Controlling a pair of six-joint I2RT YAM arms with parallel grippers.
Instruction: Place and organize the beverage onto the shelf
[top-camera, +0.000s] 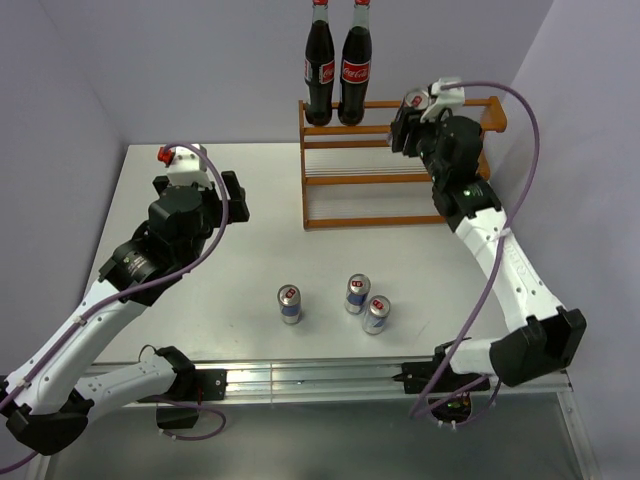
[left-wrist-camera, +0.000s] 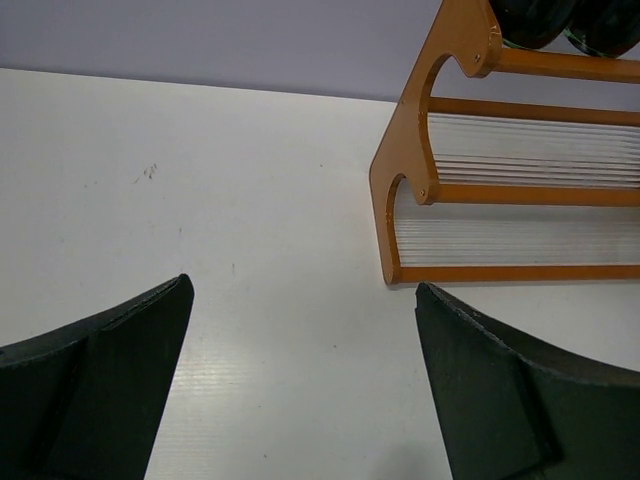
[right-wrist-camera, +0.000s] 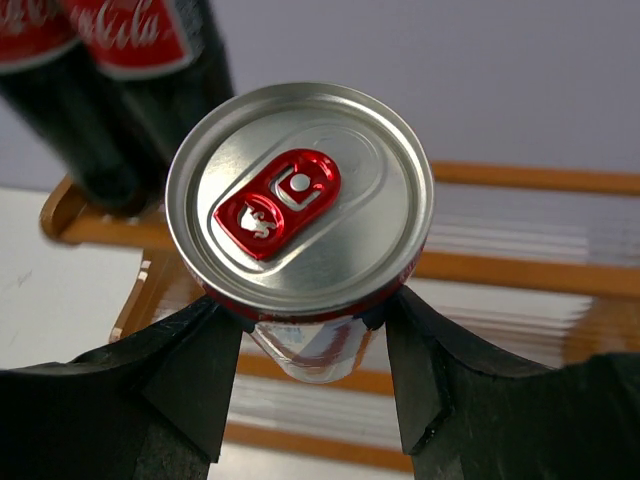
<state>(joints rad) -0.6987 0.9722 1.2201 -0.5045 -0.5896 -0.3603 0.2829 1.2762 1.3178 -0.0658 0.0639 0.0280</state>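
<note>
The orange-brown shelf (top-camera: 380, 222) stands at the back of the table, and its left end post (left-wrist-camera: 400, 200) shows in the left wrist view. Two cola bottles (top-camera: 320, 70) (top-camera: 355, 70) stand side by side at the left of its top tier. My right gripper (top-camera: 408, 122) (right-wrist-camera: 305, 295) is shut on a slim can (top-camera: 414, 100) (right-wrist-camera: 300, 195), upright over the top tier to the right of the bottles (right-wrist-camera: 150, 60). Three more cans (top-camera: 289, 303) (top-camera: 357, 293) (top-camera: 377, 313) stand on the table in front. My left gripper (top-camera: 235, 195) (left-wrist-camera: 300, 285) is open and holds nothing, left of the shelf.
The white table (top-camera: 200, 300) ends in a metal rail (top-camera: 320, 380) along the near edge. Purple-grey walls (top-camera: 200, 60) close in behind and beside the shelf. Cables loop from both arms.
</note>
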